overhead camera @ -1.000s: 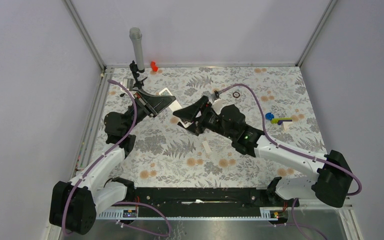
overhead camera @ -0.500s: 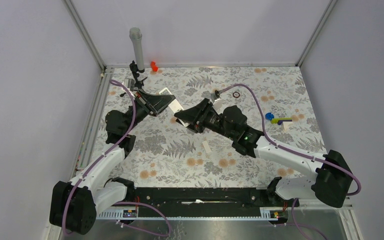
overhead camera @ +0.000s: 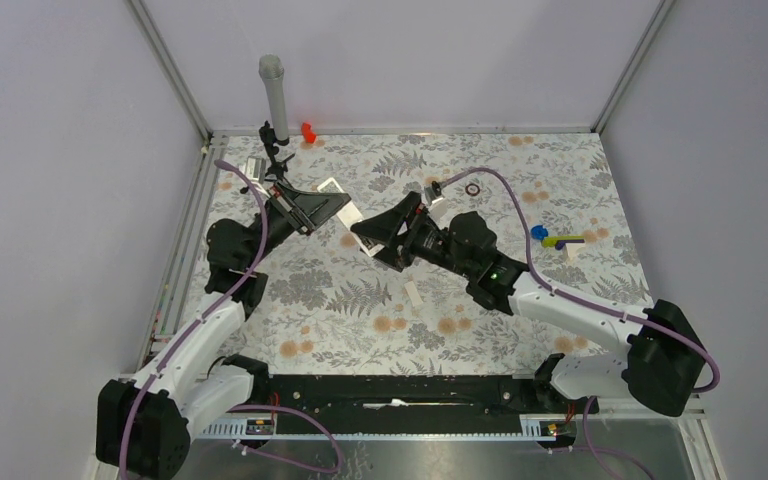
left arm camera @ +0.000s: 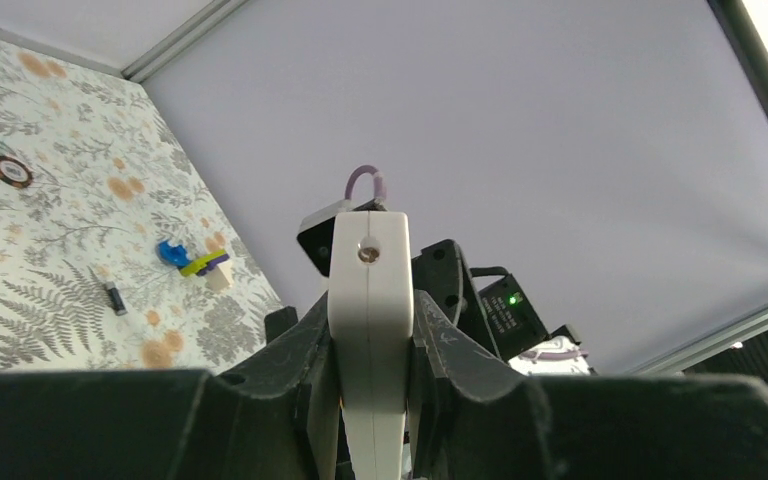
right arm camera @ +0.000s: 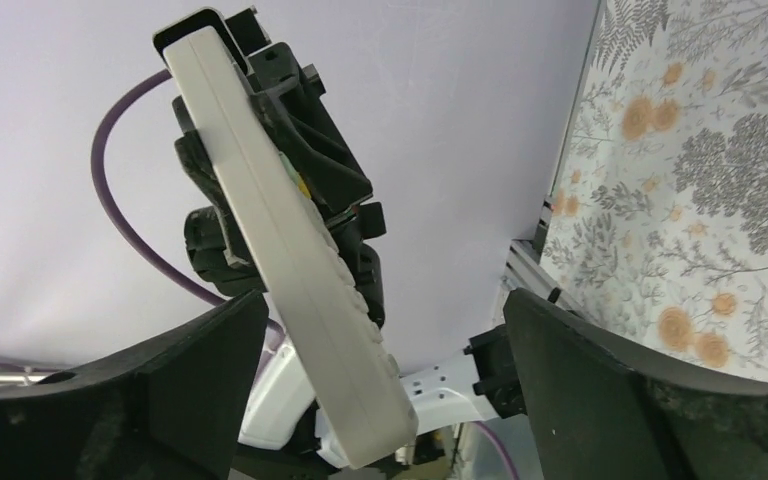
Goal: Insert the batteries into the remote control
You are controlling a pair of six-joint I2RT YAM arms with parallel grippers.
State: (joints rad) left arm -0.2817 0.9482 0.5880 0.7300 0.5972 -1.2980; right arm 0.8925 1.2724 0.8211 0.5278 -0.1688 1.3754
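Note:
My left gripper (overhead camera: 312,207) is shut on the remote control (overhead camera: 349,212), a slim white bar held off the table. In the left wrist view the remote (left arm camera: 368,260) stands edge-on between the fingers (left arm camera: 440,345). My right gripper (overhead camera: 375,232) is open and empty, facing the left one. In the right wrist view the remote (right arm camera: 290,260) slants between the wide-open jaws of the right gripper (right arm camera: 385,305), touching neither. One battery (left arm camera: 114,297), a tiny dark cylinder, lies on the table beyond the arms. I cannot see a second battery.
A dark ring (overhead camera: 473,188) and a blue-and-yellow toy piece (overhead camera: 552,238) lie at the right. A short white strip (overhead camera: 413,293) lies near the middle. A grey post (overhead camera: 274,95) and a red piece (overhead camera: 307,131) stand at the back left.
My right gripper has barely moved and is still close to the remote held by the left gripper. The left arm has moved only a little.

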